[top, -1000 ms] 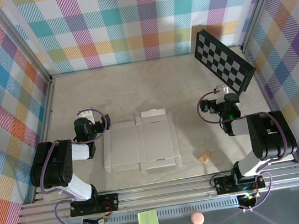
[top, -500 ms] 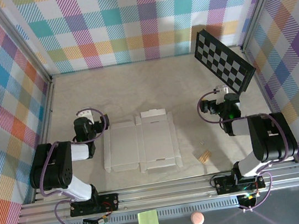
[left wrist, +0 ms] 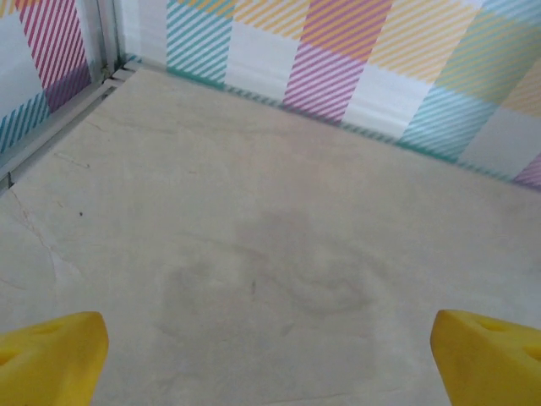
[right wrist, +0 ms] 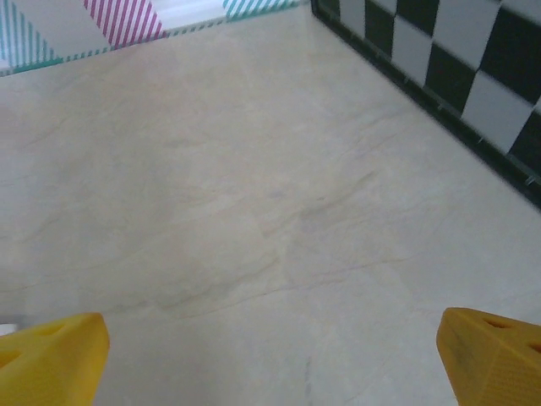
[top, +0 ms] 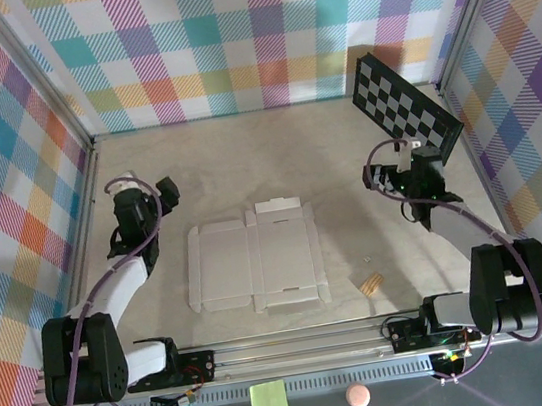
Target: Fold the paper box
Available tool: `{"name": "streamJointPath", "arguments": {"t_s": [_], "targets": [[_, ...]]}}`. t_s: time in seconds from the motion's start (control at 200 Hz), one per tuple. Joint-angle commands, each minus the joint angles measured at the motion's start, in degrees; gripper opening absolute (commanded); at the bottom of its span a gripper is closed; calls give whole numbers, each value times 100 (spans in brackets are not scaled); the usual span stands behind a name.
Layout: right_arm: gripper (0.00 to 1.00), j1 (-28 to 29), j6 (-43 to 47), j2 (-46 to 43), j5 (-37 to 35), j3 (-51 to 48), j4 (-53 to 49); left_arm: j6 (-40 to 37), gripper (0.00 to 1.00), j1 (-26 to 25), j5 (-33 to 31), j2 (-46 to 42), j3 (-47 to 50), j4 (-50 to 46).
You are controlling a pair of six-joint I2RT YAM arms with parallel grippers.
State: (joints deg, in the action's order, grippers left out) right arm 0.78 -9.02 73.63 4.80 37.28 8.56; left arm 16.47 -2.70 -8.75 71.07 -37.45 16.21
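Since a second ago both of your arms have unfolded and reached further up the table (top: 244,151); the left gripper (top: 144,195) has left the box's left edge and now sits up and to the left of it, well apart; the right gripper (top: 398,171) has moved up toward the checkerboard panel (top: 407,108) and now sits just below its lower edge; the paper box (top: 254,258) has not shifted.

In the left wrist view your left gripper (left wrist: 270,359) stands wide, its yellow fingertips (left wrist: 51,351) at the two bottom corners with only bare table between them; it holds nothing and touches nothing. In the right wrist view your right gripper (right wrist: 270,359) is spread just as wide, its fingertips (right wrist: 52,351) likewise apart over bare table, the checkerboard panel (right wrist: 473,68) filling the upper right corner; nothing is held.

The paper box lies flat and unfolded at the middle of the table, between the two arms; it is a pale creased sheet, two broad panels side by side, with small flaps along the top and bottom edges; a small tan scrap (top: 369,284) lies near its lower right corner.
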Motion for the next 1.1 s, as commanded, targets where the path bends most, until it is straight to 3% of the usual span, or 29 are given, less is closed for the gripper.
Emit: {"name": "streamJointPath", "arguments": {"t_s": [0.0, 0.175, 0.32, 0.49, 0.8, 1.095], "targets": [[98, 166, -759, -107, 537, 416, -1449, 1007, 94, -115, 724, 43, -412, -1325], [95, 780, -1493, -119, 723, 869, -2527, 1394, 93, -208, 1682, 239, -956, -2267], [94, 1513, -1831, -83, 819, 1112, -3043, 1194, 92, -407, 2302, 324, -1204, -3026], [92, 2350, -2172, 126, 1469, 1194, -3129, 974, 89, -645, 2756, 405, -1192, -3684], [90, 3745, -2844, 378, 2009, 976, -2727, 1162, 85, -924, 3195, 629, -713, -3274], [86, 4888, -3149, 1066, 2258, 1134, -2351, 1178, 81, -1267, 3354, 1380, -1018, -2963]]}}
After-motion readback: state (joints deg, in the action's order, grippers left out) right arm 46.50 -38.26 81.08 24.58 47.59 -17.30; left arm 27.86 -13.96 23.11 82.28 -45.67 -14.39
